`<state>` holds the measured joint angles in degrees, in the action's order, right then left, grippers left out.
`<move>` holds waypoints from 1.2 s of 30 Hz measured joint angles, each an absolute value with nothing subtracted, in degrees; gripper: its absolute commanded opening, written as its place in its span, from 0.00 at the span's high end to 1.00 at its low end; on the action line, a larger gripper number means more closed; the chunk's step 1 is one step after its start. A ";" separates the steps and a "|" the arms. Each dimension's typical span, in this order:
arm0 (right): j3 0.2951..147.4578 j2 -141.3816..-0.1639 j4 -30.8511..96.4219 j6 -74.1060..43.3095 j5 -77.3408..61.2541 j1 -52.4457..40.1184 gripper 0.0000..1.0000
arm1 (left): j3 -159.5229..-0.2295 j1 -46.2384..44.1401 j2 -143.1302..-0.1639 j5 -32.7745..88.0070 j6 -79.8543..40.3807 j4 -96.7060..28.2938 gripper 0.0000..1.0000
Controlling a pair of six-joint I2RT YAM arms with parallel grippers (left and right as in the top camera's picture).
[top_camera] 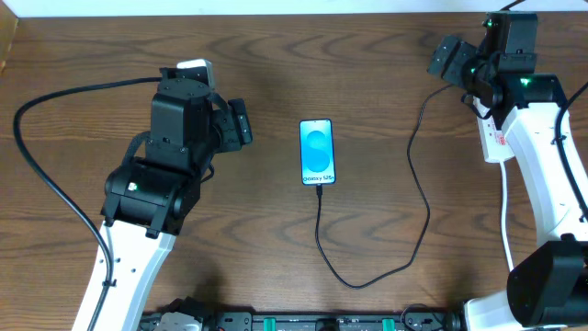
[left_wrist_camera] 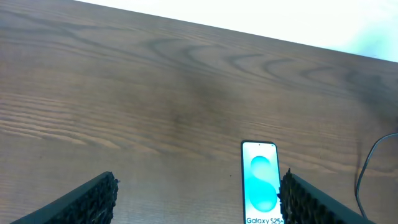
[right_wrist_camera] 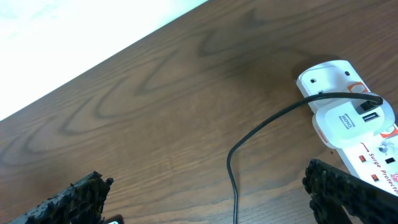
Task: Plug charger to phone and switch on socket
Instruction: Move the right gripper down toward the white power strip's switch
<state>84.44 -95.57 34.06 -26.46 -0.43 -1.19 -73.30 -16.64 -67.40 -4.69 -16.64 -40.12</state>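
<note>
The right end effector (right_wrist_camera: 205,186) is held with its jaws spread wide and nothing between them, above the brown wood-grain tabletop (right_wrist_camera: 155,93). The narrow white plastic power strip (right_wrist_camera: 367,149) with red markings is found just to one side of it. One dark ribbed finger (right_wrist_camera: 348,196) is seen close beside the strip's body in the wrist view. From overhead, the strip's long axis is seen to run from the far edge of the tabletop toward the robot, partly hidden under the white right arm (top_camera: 542,156).

The thin black charger cable (top_camera: 424,184) can be traced from the white plug block (right_wrist_camera: 345,118) in a long loop to the bottom edge of the slim, blue-screened smartphone (top_camera: 317,152). There its tip appears already seated. The smartphone lies flat at mid-tabletop. The left end effector (top_camera: 241,122), also wide open and empty, is kept to the smartphone's left, apart from it.

Only the switching is judged to be left. The right arm is clearly the nearer one, and the small red switches (right_wrist_camera: 367,168) are set along the strip's length, sideways and down from the fingers. Whether a switch is already on cannot be told.
</note>
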 measured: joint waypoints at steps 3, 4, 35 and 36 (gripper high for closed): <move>84.44 -95.57 34.06 -26.46 -0.43 -1.19 0.01 | -73.30 -16.64 -67.40 -4.69 -16.64 -40.14 0.17; 84.44 -95.57 34.06 -26.46 -0.43 -1.19 0.01 | -73.30 -16.64 -67.40 -4.69 -16.64 -40.12 0.17; 87.15 -95.59 40.53 -19.00 2.96 0.30 0.01 | -73.30 -16.64 -67.40 -4.69 -16.64 -40.14 0.16; 88.25 -95.59 41.85 -18.70 3.05 1.02 0.01 | -73.30 -16.64 -67.40 -4.69 -16.64 -40.14 0.16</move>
